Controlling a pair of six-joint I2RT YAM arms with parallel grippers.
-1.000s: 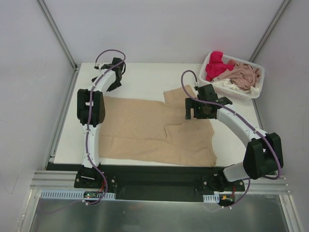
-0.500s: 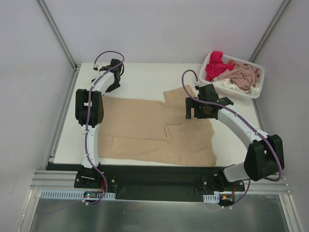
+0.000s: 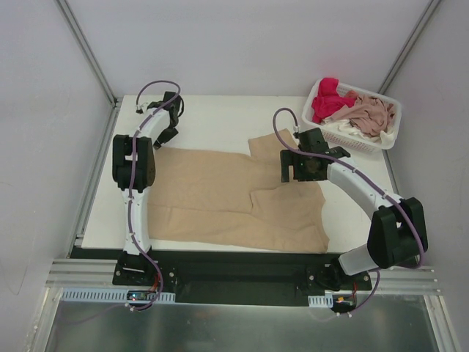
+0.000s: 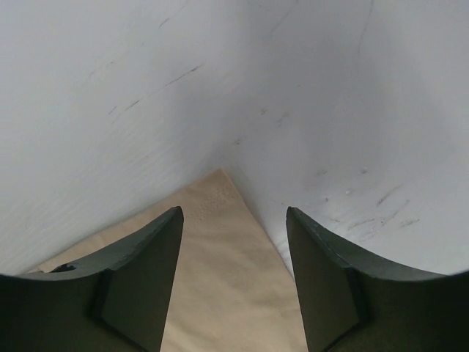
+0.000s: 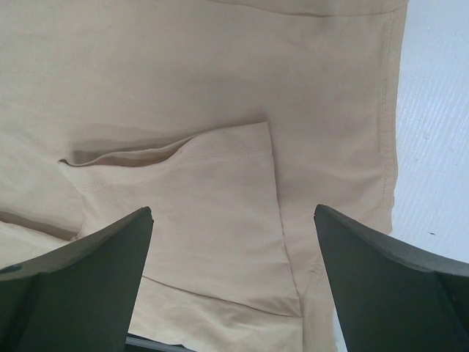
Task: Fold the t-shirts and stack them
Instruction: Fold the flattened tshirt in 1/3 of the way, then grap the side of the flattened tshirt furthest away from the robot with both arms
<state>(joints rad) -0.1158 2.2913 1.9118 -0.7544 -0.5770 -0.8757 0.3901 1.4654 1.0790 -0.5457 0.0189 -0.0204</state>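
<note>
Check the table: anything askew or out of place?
Nothing spilled or damaged. The tan t-shirt isn't flat: a hemmed flap, likely a sleeve, lies folded back over its body under the open right gripper. The other shirts are a loose heap in the basket.

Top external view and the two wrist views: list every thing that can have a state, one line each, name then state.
tan t-shirt: spread flat on the table, one flap folded over, not held.
red-pink t-shirt: crumpled in the basket.
dusty pink t-shirt: crumpled in the basket.
basket: upright, holding unfolded shirts.
left gripper: open, over a corner of the tan t-shirt.
right gripper: open, above the folded flap.
</note>
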